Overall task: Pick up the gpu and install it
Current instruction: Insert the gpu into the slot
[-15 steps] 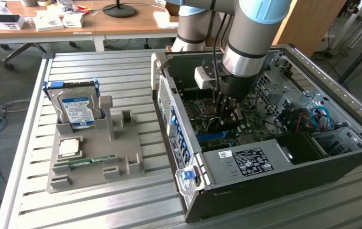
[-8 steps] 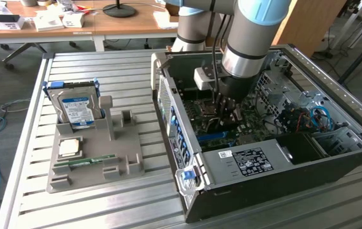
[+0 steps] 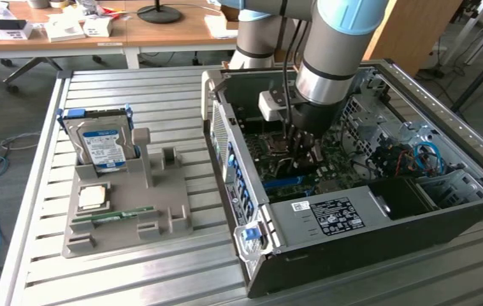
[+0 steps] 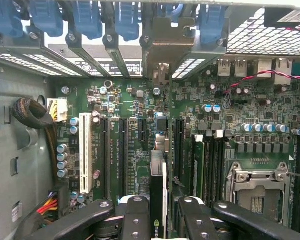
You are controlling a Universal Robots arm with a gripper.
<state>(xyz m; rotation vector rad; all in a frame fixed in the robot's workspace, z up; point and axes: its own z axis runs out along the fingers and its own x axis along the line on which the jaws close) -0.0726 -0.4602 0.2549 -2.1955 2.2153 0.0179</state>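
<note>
gpu (image 4: 158, 200) edge-on between fingers (image 4: 136, 218), over motherboard slots (image 4: 115, 150), arm (image 3: 335, 57) inside computer case (image 3: 378, 248)

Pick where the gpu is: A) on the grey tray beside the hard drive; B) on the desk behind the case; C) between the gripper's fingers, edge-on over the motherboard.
C: the wrist view shows the gpu clamped edge-on in the gripper over the motherboard.

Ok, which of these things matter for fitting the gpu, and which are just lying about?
In the job: gpu, gripped edge-on in the claw; motherboard; open computer case.
Lying about: hard drive, RAM stick and square chip on the grey holder tray.
</note>
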